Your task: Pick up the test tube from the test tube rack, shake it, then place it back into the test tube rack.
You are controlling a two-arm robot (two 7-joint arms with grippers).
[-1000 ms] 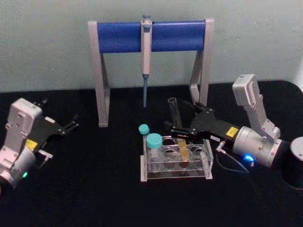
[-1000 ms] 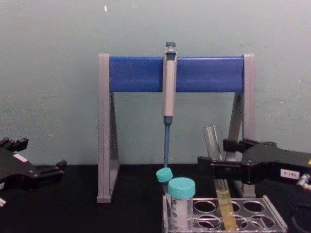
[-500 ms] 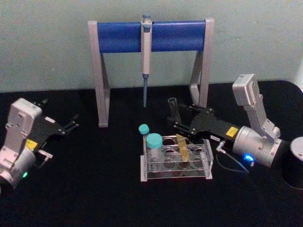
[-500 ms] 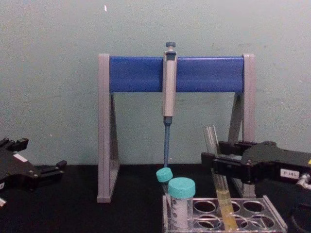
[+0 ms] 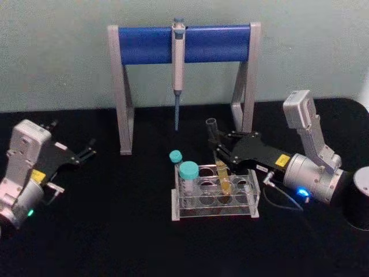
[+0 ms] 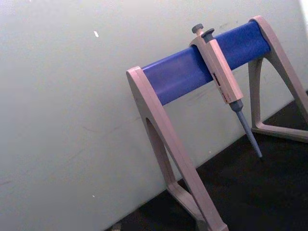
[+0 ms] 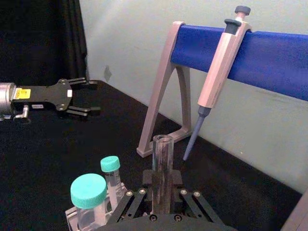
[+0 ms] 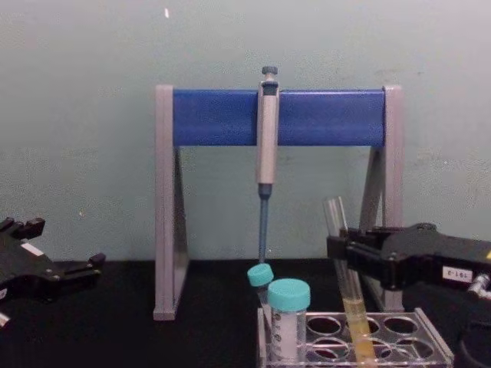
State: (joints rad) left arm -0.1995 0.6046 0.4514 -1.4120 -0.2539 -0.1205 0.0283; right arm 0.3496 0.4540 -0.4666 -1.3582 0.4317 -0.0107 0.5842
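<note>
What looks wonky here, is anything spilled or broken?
The test tube leans in the test tube rack, its open top tipped toward the robot's left, with the right gripper at its upper part. Its yellow liquid is inside; no spill or breakage shows. The left gripper sits open, off to the left.

In the head view, the middle stretch of the test tube (image 5: 211, 128) is hidden behind the right gripper (image 5: 217, 149). The chest view's bottom edge cuts through the test tube rack (image 8: 439, 343), so the tube's round end is out of sight there. The small teal-capped tube (image 8: 259, 276) is mostly masked by the larger capped tube (image 8: 288, 307) in front of it. At the head view's right edge a dark round thing (image 5: 358, 199), perhaps a canister, is cut off. The left gripper (image 7: 91, 95) runs off the chest view's left edge.
</note>
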